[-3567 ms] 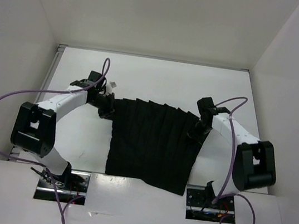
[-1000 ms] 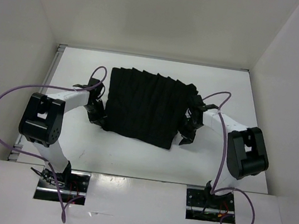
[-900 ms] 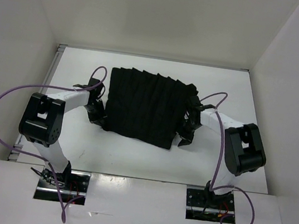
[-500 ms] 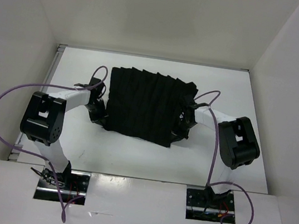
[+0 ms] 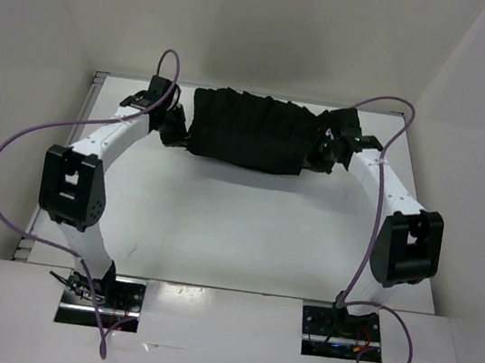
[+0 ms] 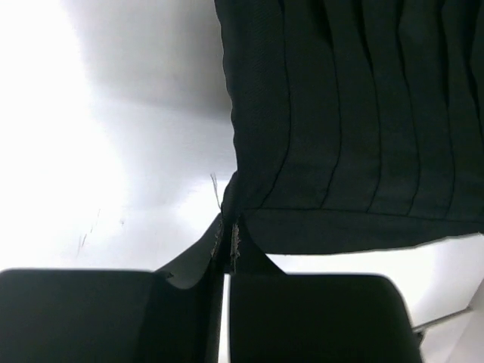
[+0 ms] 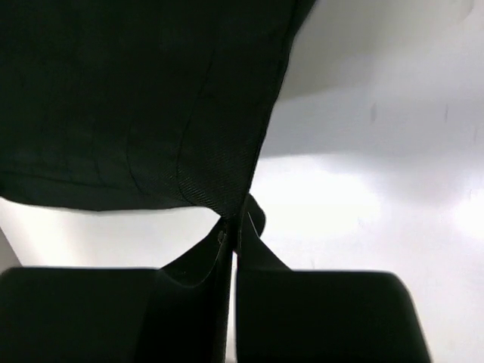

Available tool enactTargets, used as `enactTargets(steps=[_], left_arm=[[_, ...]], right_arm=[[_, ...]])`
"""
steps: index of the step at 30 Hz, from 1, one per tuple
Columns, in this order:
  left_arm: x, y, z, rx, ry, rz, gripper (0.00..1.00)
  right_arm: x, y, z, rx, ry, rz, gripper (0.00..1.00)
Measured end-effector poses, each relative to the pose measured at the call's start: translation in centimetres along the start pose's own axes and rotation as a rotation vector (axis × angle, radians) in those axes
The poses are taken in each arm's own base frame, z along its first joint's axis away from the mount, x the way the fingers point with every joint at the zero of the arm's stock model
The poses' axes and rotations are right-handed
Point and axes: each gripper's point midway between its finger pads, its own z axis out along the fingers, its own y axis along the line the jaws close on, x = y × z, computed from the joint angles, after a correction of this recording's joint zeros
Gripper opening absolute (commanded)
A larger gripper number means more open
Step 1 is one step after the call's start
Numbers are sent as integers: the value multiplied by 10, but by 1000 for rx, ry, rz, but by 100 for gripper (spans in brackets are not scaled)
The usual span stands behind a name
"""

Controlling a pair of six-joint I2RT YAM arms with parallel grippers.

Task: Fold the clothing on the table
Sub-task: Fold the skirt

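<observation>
L gripper [image 6: 227, 243]: clenched tight on the black pleated garment [image 5: 248, 132], nipping a thin bit of its corner hem btw my fingertips. On the L wrist cam the cloth spreads up & to the right from the pinch, with narrow pleat ridges running along it. R gripper [image 7: 233, 227]: same deal, clamped on the opposite corner, fabric fanning up & left from the nip. Top cam: the garment is stretched btw my two arms as a wide, short, bunched band over the far part of the white table [image 5: 236, 226], near the back wall [image 5: 265, 30]. Can't tell whether its lower edge touches the tabletop. Both arms reach fwd & inward, L at the garment's left end, R at its right end.
</observation>
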Motion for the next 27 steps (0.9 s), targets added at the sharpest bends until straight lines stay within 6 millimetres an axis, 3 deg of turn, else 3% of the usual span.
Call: enactTargets(steps=[1,3,8,10,12,13,17,22,25,27], left_arm=[[4,0,-6,11,-11,15,0],[30,7,-19,17,18,21,0],[136,40,-31,2,237,13,0],[177,52,-39,-10,330,12,0],[210,59,-55,-17,404,11,0],[217,60,-63,-16,417,4,0],[212,48,-94,16,387,-3,0],[157,9,-120,99,246,-2,0],[131,0,-117,112,194,-11,0],[119,-2,-100,103,197,-25,0]], right_arm=[[8,-2,-3,-12,5,-1,0],[42,-16,-5,-6,75,9,0],[156,-61,-5,97,359,30,0],[199,-72,-18,135,466,18,0],[224,-74,-36,144,533,5,0],[229,-72,-46,135,548,4,0],[217,-56,-78,85,514,21,0],[156,-33,-96,14,378,85,0],[123,-42,-96,15,304,141,0],[110,-49,-88,23,298,177,0]])
